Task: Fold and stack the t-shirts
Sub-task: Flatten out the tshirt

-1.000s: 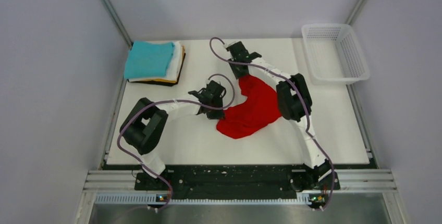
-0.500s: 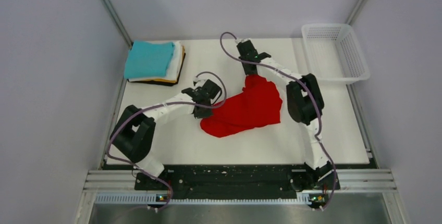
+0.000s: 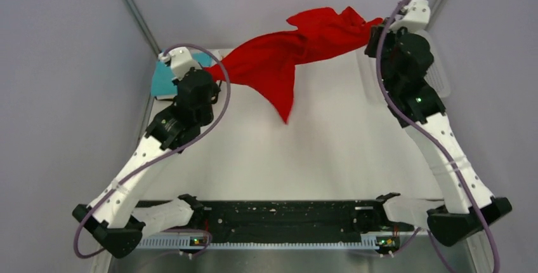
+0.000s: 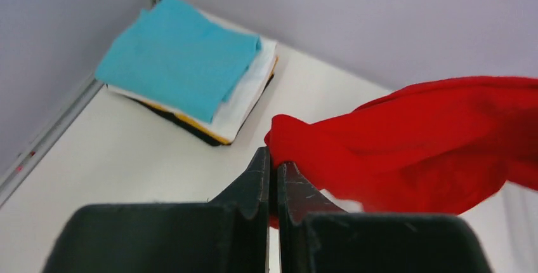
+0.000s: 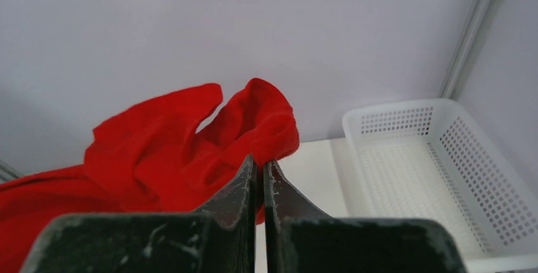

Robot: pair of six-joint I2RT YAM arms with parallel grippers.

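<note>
- Red t-shirt hangs stretched in the air above the white desk, with one loose part drooping towards it.
- Left end effector is clenched on one end of the shirt; right end effector is clenched on the other end.
- Folded stack with a teal shirt on top lies in the desk's far left corner.
- White mesh basket sits at the far right.

Pale lilac walls, white table, metal posts
</note>
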